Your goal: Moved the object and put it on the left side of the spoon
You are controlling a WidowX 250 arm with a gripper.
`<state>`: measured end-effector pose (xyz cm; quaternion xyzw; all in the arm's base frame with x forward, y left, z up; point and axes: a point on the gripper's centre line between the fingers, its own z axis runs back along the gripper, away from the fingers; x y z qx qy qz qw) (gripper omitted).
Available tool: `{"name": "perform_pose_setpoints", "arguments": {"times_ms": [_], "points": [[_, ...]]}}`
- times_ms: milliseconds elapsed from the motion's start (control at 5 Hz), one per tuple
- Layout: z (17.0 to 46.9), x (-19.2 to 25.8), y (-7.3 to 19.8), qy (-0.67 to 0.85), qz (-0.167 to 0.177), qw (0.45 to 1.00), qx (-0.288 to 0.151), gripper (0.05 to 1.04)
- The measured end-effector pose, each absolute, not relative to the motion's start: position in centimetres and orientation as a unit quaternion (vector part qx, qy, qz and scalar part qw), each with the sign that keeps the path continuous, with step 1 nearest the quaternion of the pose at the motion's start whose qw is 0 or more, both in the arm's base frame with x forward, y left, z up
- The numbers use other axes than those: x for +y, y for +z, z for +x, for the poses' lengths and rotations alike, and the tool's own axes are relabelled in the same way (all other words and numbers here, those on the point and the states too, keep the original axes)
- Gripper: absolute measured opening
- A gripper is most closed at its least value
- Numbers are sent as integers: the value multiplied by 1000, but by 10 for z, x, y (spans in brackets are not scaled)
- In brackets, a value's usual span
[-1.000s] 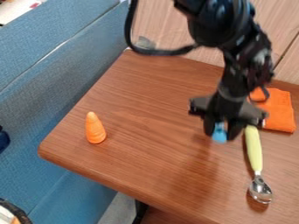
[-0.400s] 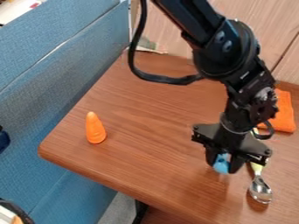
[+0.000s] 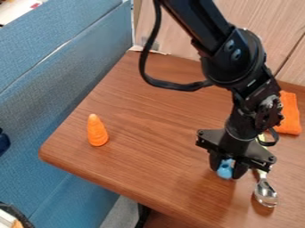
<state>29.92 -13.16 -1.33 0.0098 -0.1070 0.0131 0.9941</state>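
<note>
While the spoon (image 3: 265, 193) lies just beside — the end effector (image 3: 225, 170) grasps a blue object (image 3: 224, 172).

"Here's the arm (image 3: 217, 46), in over the back edge of the table (image 3: 149, 118)!"
"And what a slant, down to that big rounded joint (image 3: 234, 55), a loop of black cable (image 3: 164, 84) slung out beside it. Below that?"
"The wrist (image 3: 260, 104) angles back under, and the gripper (image 3: 227, 173) hangs low, nearer the table's front edge than its back edge!"
"And the fingers (image 3: 214, 161)?"
"Pointing down, drawn in close, just a small gap between them! The crossbar (image 3: 233, 146) above sits tilted."
</note>
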Motion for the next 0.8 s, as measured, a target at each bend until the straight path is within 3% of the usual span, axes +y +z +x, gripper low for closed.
{"name": "perform_pose_setpoints", "arguments": {"times_ms": [200, 400, 800], "points": [[300, -132, -13, 17, 10, 994, -108, 809], [300, -131, -12, 19, 13, 994, -106, 1012], [300, -129, -11, 20, 20, 994, -102, 1005]]}}
